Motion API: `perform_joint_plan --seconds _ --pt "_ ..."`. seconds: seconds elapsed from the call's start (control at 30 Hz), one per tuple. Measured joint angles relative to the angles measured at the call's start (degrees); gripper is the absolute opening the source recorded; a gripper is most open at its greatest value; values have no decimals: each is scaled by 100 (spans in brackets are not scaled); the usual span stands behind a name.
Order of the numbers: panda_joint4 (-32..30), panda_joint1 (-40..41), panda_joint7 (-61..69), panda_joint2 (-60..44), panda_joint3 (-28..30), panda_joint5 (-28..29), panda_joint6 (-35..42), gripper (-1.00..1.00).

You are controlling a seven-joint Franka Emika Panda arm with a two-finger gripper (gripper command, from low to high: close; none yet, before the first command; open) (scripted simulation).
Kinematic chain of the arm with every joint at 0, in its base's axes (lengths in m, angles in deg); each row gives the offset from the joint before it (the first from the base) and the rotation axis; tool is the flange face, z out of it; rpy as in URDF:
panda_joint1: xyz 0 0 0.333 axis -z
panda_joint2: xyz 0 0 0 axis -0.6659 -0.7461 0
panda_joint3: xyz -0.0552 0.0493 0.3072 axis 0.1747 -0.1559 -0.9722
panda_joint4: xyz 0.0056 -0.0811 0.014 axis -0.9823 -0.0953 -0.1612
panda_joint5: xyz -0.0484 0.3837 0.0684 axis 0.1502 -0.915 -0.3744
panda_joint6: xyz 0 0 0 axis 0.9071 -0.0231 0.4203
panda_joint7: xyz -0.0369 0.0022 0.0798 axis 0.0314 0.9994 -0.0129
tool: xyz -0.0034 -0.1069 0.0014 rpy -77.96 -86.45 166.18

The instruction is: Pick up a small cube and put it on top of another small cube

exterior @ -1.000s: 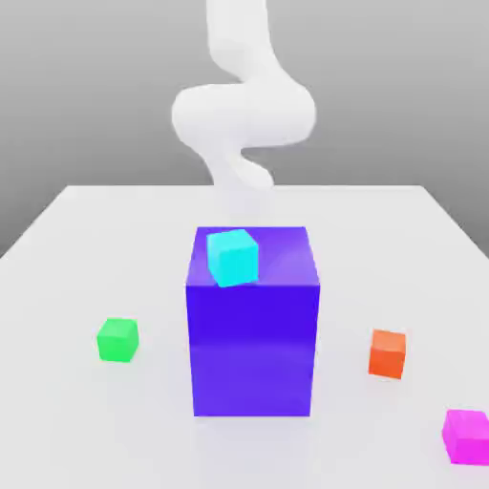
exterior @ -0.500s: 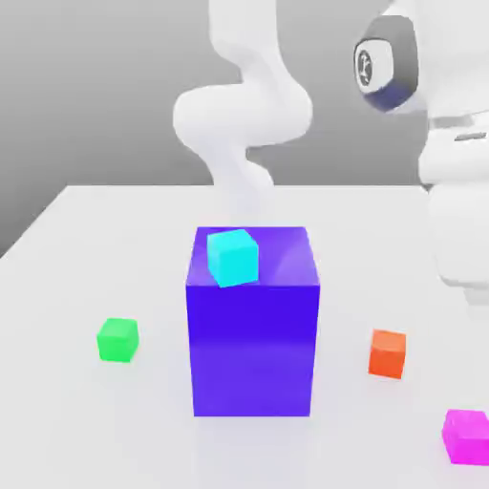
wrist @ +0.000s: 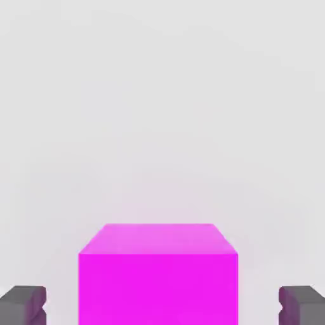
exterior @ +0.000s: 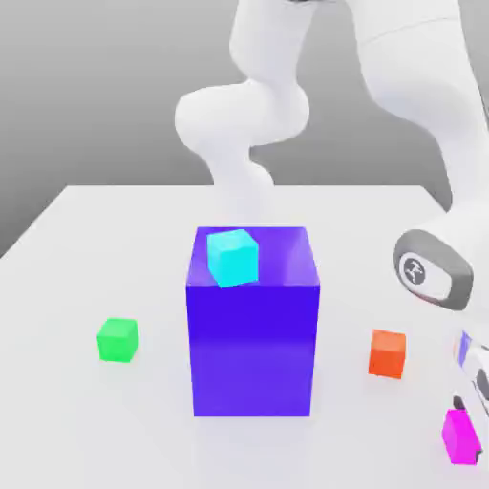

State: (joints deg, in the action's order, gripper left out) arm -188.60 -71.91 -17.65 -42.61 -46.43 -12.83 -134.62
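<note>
two fingertips (wrist: 25, 303) stand apart, flanking the magenta cube (wrist: 158, 279) without touching it, at the table's (exterior: 115, 229) near corner on the exterior view's right; centre the gripper (wrist: 162, 305), close squarely on opposite faces, then lift.

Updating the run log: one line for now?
stage: grasp approach | end effector: straddling magenta cube, gaps both sides | cyan cube: on purple block

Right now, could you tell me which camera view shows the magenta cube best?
The hand view: the magenta cube sits large and unobstructed between the fingertips. In the exterior view it is at the right edge, partly hidden by the gripper.
</note>
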Motion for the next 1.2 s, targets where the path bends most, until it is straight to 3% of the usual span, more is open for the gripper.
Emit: perform_joint_plan --seconds 0.17,0.33,0.57,0.77,1.0,1.2 --pt "-5 -1 -2 18 -1 5 21 -100" --pt "-78 58 115 866 -138 -118 629 -100" --pt "-372 885 346 2212 659 -40 710 -100" --pt "-1243 2509 378 3344 1503 244 748 -100" --pt "-2432 3764 389 4390 2464 547 682 -100" --pt "-3663 4870 -75 4722 2734 1112 704 -100"
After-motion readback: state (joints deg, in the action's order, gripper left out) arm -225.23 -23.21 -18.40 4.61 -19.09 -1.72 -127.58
